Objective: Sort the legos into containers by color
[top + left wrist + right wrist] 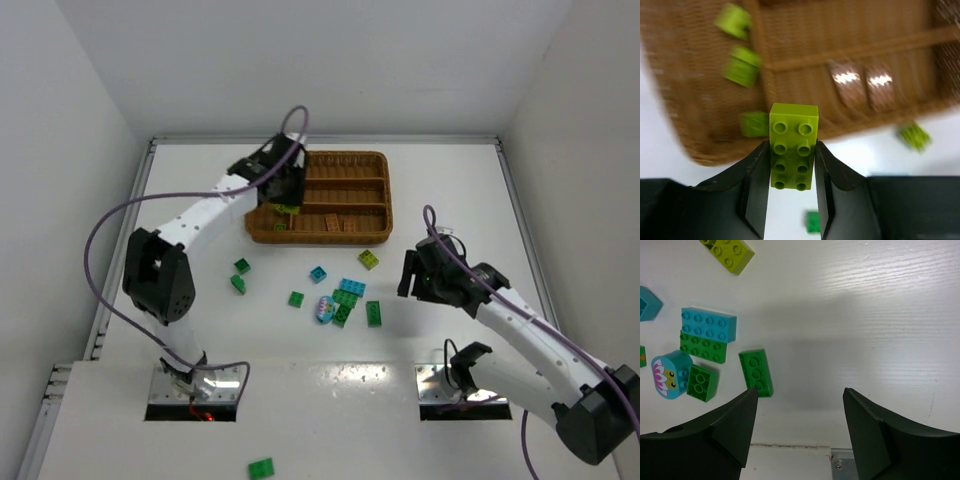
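Jaws of the left gripper [792, 170] pinch a lime brick [793, 142] over the wicker tray [690, 145] rim by three lime bricks [742, 67], while the right gripper [797, 425] hangs spread beside a dark green brick [755, 372].

Lime brick [793, 146]; brown wicker tray [695, 125]; teal piece [670, 374], pink flower print, possibly face.

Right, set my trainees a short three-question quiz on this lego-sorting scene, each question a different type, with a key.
1. True or false: the right gripper is shut.
2. What colour is the held brick in the left gripper? A teal, B lime green, C dark green.
3. How many orange-brown bricks lie in the wicker tray?

Key: 1 false; 2 B; 3 two.
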`<state>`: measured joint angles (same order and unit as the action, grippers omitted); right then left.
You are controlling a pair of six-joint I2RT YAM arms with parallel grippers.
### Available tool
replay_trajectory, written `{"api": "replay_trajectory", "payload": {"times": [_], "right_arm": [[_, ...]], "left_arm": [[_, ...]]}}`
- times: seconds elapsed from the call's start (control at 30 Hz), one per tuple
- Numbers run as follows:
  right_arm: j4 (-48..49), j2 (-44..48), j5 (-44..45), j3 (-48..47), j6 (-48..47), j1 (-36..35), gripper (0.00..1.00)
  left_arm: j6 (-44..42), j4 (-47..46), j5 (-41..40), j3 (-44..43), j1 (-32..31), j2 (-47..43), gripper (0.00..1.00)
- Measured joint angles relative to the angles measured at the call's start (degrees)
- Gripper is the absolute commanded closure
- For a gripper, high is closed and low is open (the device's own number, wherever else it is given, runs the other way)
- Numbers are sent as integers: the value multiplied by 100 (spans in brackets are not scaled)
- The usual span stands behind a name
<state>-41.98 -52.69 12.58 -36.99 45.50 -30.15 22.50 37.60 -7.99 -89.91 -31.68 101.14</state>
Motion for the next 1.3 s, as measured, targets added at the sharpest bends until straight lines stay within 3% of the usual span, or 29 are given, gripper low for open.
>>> {"api": "replay_trajectory", "payload": {"times": [0.1, 0.17, 0.2, 0.27, 0.3, 0.33, 0.47, 0.63, 0.97, 1.17, 1.3], "right_arm": [[11, -79, -52, 0, -2, 0, 30], [24, -142, -72, -2, -2, 0, 30], [37, -179, -87, -7, -2, 0, 30], [76, -271, -138, -37, -24, 0, 30], [98, -326, -175, -66, -37, 2, 30], [138, -389, -223, -98, -57, 0, 30], [391, -710, -315, -216, -223, 0, 26], [723, -1401, -444, -448, -533, -13, 20], [1355, -3331, -540, -1602, -1349, -83, 15], [1655, -4540, -557, -2256, -1923, -103, 27], [1716, -4865, -527, -2260, -2098, -107, 32]], "left_arm": [[144, 46, -181, -363, 605, 271, 79], [221, 57, -258, -743, 859, 704, 73], [247, 44, -275, -896, 940, 916, 50], [247, 74, -308, -1213, 1062, 1375, 23], [258, 96, -315, -1360, 1106, 1582, 10], [260, 142, -321, -1484, 1139, 1755, 8], [330, 437, -234, -1886, 1204, 2065, 7], [358, 540, -61, -1808, 1137, 1587, 7], [654, 378, 35, 319, 647, -839, 8], [695, 396, 2, 887, 782, -1193, 9], [695, 391, 2, 964, 863, -1292, 9]]}}
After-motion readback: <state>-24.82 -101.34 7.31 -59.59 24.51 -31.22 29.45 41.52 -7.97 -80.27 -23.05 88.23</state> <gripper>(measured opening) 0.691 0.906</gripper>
